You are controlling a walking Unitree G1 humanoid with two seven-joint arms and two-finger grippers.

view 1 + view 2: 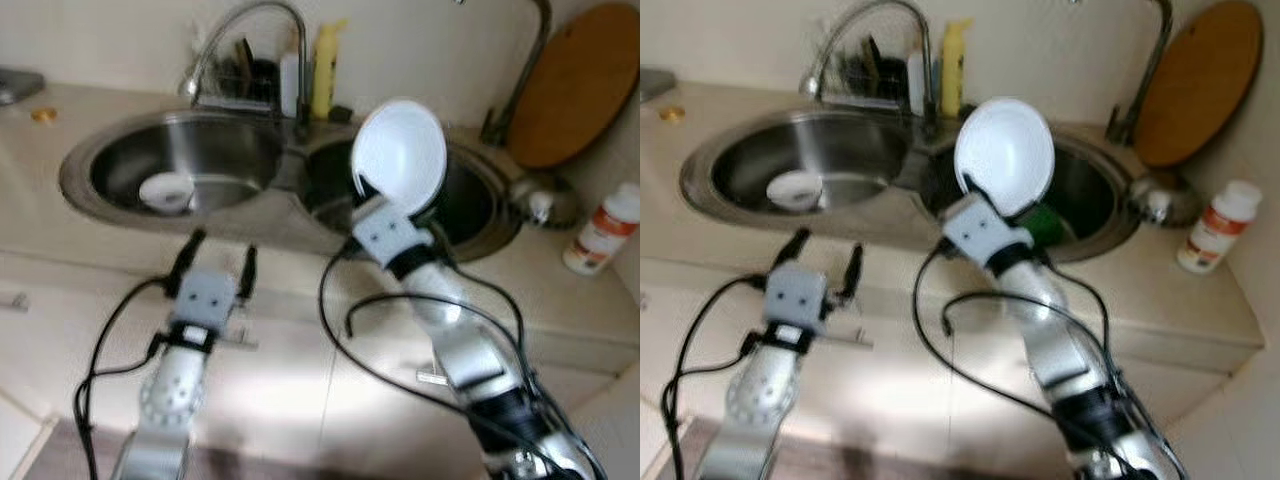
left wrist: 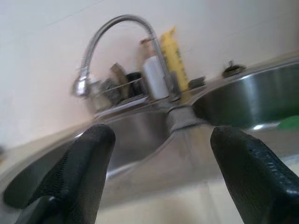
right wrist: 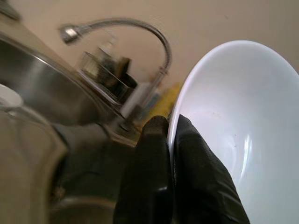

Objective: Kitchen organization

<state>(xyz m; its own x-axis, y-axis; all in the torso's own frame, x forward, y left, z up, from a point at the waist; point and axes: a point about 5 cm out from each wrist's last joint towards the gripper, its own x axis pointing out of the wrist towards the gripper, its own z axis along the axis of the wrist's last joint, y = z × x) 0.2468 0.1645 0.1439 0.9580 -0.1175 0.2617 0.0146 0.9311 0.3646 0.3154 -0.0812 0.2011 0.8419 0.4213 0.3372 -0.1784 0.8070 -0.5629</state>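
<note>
The right gripper (image 3: 169, 135) is clenched on the rim of a white round ceramic bowl (image 1: 400, 155), holding it up on edge above the right basin of the double stainless-steel sink (image 1: 300, 225) set in the beige counter (image 1: 560, 295). So one dish is lifted out and not yet set anywhere. By my reading the job is barely past its start.

The left gripper (image 1: 215, 262) hovers at the counter's front edge before the left basin, its fingers spread apart and carrying nothing.

Down in the left basin sits a small white dish (image 1: 166, 190), untouched, probably next in line.

The count: two white dishes, one in the air and one in the basin; two basins. At the counter's back edge stand two curved faucets and one yellow squeeze bottle (image 1: 325, 70). A round wooden board (image 1: 575, 85) leans toward the back right corner, and one white bottle with an orange label (image 1: 603, 230) stands near the right edge.
</note>
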